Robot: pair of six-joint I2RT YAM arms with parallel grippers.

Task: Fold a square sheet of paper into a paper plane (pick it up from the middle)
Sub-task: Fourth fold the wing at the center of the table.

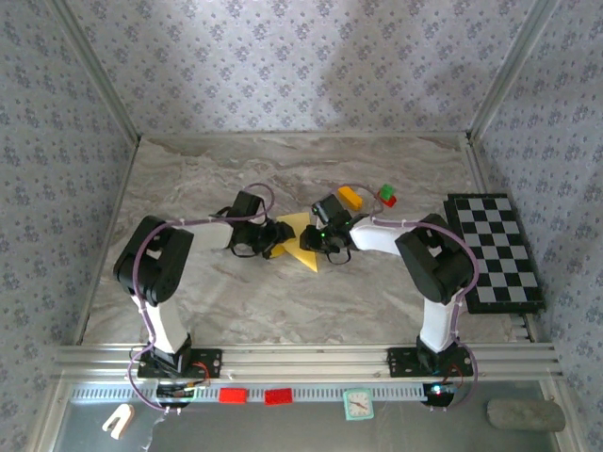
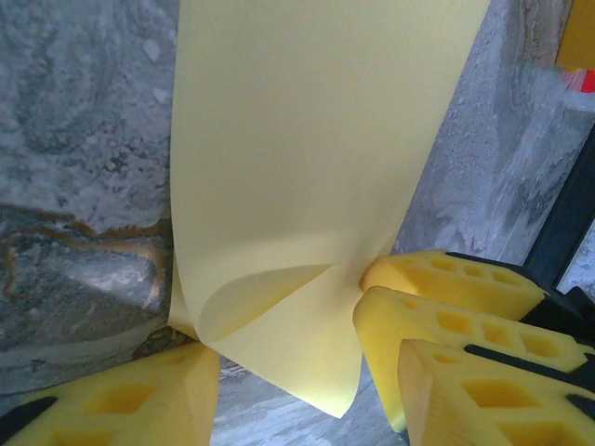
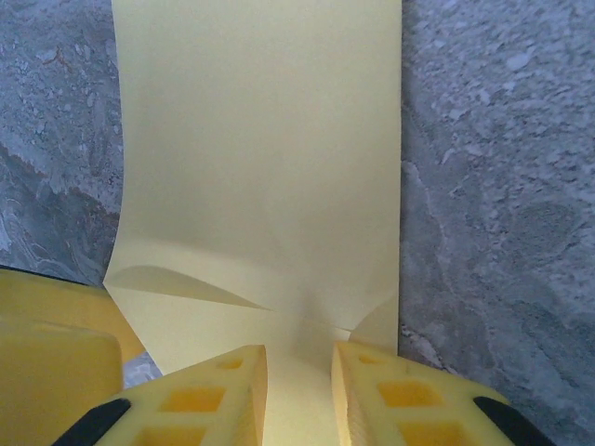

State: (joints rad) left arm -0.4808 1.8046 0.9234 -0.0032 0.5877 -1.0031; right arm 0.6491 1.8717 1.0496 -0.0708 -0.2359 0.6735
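We are holding our right gripper part open over the square sheet of paper [image 3: 260, 186], left gripper [image 2: 302, 372] gaping around it.

left arm [image 1: 155, 264], right arm [image 1: 435, 264]: built of black joints, white links | purple cables [image 1: 138, 282]: looped alongside | hand fingers [image 3: 409, 409]: moulded yellow, square-pocketed

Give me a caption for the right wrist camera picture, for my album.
Right gripper part open over the creased square sheet of paper, marbled table behind.

Sheet [image 3: 260, 167] plain yellow; board [image 1: 495, 252] black-white checkered; table [image 1: 283, 301] grey marbled.
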